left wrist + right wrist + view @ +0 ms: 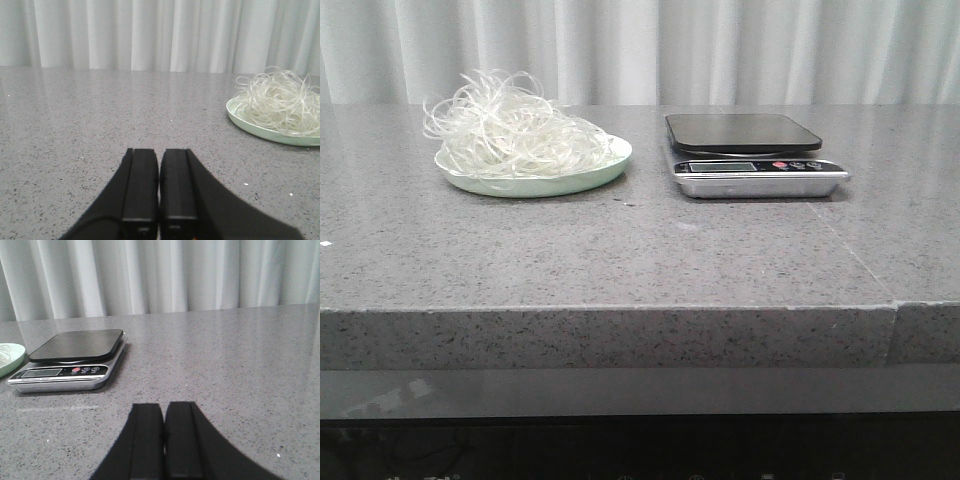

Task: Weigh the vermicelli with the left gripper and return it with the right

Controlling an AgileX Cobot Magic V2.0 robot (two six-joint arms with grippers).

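Note:
The vermicelli [510, 130], a fluffy tangle of whitish strands, lies on a pale green plate [610, 163] at the left of the grey stone table. It also shows in the left wrist view [280, 102] on the plate [240, 120]. A kitchen scale [750, 150] with a dark platform stands to the right of the plate and also shows in the right wrist view [75, 357]. Neither gripper shows in the front view. My left gripper [160, 152] is shut and empty, low over the table, well short of the plate. My right gripper [164, 407] is shut and empty, apart from the scale.
The stone table [640, 250] has a front edge near the camera and a seam at its right part. A white curtain [640, 50] hangs behind it. A sliver of the plate [7, 357] shows beside the scale in the right wrist view.

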